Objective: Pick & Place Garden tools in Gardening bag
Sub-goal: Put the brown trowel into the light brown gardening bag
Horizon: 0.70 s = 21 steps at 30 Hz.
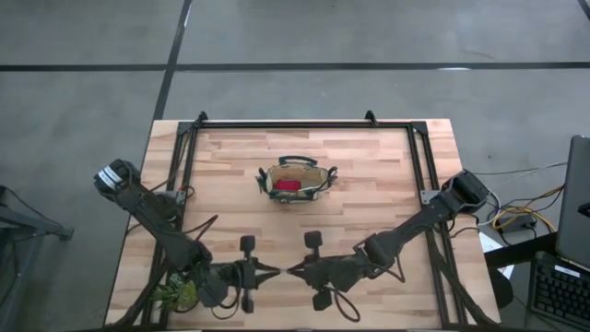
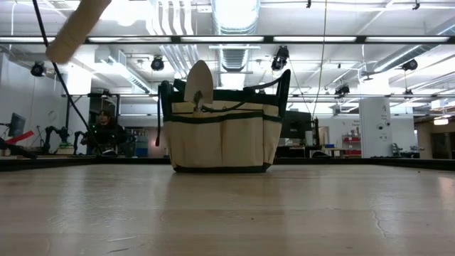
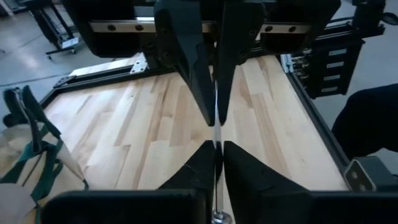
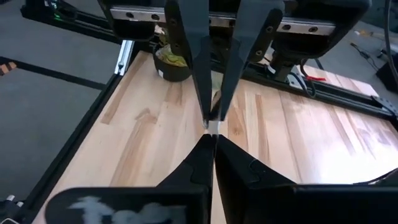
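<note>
The olive-tan gardening bag [image 1: 297,179] stands on its base at the middle of the table's far half. A red item [image 1: 288,186] lies inside it. In the low view a silver trowel blade [image 2: 199,82] sticks up out of the bag [image 2: 222,135]. No other tool shows on the table. My left gripper [image 1: 273,270] and my right gripper [image 1: 291,270] hold a thin tool between them near the table's near edge. They point at each other, tip to tip, well above the wood. The bag's edge also shows in the left wrist view [image 3: 25,155].
A green leafy plant in a pot [image 1: 180,295] stands at the near left corner, behind my left gripper; it also shows in the right wrist view [image 4: 171,62]. A dark metal frame [image 1: 304,124] runs along the table's far and side edges. Bare wood lies between bag and grippers.
</note>
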Motion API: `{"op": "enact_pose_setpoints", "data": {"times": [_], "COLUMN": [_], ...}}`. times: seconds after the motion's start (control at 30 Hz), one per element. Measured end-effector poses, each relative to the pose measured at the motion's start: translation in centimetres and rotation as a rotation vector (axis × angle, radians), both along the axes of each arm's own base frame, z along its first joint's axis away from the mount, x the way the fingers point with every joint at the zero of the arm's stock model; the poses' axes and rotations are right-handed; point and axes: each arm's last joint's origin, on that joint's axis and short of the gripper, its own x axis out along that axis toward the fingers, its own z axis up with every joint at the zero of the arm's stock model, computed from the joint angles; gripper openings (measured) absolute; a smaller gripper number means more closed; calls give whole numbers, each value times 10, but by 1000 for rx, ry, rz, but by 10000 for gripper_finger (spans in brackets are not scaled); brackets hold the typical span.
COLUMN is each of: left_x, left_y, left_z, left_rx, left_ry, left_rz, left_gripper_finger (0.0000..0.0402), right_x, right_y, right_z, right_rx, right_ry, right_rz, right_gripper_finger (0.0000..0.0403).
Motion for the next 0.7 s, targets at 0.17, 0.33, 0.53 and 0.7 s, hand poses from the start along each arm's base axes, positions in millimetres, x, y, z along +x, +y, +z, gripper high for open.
{"op": "enact_pose_setpoints", "data": {"times": [0.17, 0.33, 0.53, 0.7], "left_x": [0, 0, 0, 0], "left_y": [1, 2, 2, 2], "left_z": [0, 1, 0, 0], "left_rx": [23, 32, 36, 36], "left_ry": [-12, -15, -11, -11], "left_rz": [35, 44, 43, 43], "left_gripper_finger": [67, 93, 101, 99], "right_x": [-2, -7, -12, -13], "right_y": [-4, -8, -16, -24], "right_z": [-4, -3, 4, 11], "right_rx": [-25, -46, -76, -79], "right_ry": [40, 89, 199, 248], "right_rz": [-59, -125, -232, -270], "right_gripper_finger": [7, 7, 8, 8]}}
